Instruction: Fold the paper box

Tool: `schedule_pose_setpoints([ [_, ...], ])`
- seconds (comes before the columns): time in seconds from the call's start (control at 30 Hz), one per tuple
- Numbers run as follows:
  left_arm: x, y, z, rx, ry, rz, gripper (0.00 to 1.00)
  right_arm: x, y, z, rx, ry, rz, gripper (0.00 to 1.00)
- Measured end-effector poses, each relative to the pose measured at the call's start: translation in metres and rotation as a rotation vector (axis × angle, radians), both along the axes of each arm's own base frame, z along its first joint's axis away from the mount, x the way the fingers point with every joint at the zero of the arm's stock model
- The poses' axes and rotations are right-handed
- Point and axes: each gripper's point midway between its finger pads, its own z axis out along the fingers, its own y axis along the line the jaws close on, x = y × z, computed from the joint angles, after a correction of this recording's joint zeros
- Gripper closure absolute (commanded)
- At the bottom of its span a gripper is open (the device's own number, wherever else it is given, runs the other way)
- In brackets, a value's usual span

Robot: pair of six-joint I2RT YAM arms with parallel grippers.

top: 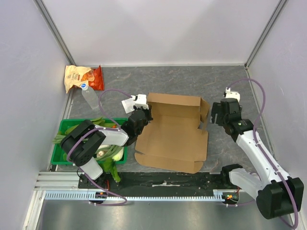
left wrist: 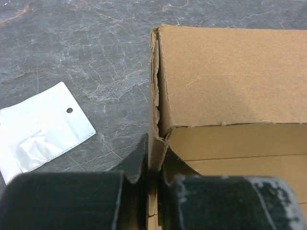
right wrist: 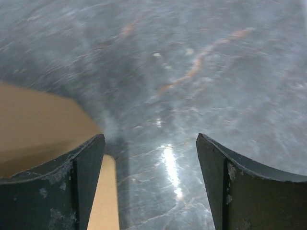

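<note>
The paper box [top: 172, 139] is a plain brown cardboard sheet lying open in the middle of the table, with its far wall folded upright. My left gripper [top: 145, 115] is shut on the box's left side flap [left wrist: 157, 143], which stands on edge between the two fingers at the far left corner. My right gripper [top: 217, 114] hovers open just right of the box's raised right flap [top: 204, 114]. In the right wrist view the fingers [right wrist: 79, 182] stand wide apart over bare table, and a tan edge of the box [right wrist: 43, 124] shows at the left.
A green crate [top: 62, 155] of vegetables sits at the left beside the left arm. A small white plastic bag [left wrist: 41, 132] lies on the table left of the box. An orange-and-tan snack bag [top: 81, 78] and a clear bottle [top: 90, 98] lie at the far left corner.
</note>
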Motion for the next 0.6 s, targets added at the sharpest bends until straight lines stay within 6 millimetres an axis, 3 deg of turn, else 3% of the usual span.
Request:
schedule_pose_setpoints([
  [0.17, 0.0, 0.0, 0.0, 0.003, 0.0, -0.001, 0.98, 0.003, 0.044, -0.015, 0.089, -0.09, 0.265, 0.18],
  [0.33, 0.0, 0.0, 0.0, 0.005, -0.001, -0.001, 0.98, 0.015, 0.082, -0.002, 0.122, -0.245, 0.46, 0.18],
  [0.47, 0.002, 0.005, -0.001, 0.014, -0.002, 0.02, 0.98, 0.025, 0.099, 0.007, 0.101, -0.36, 0.537, 0.16],
  [0.6, 0.003, 0.008, -0.001, 0.02, -0.004, 0.031, 0.98, 0.03, 0.1, 0.004, 0.071, -0.42, 0.554, 0.17],
])
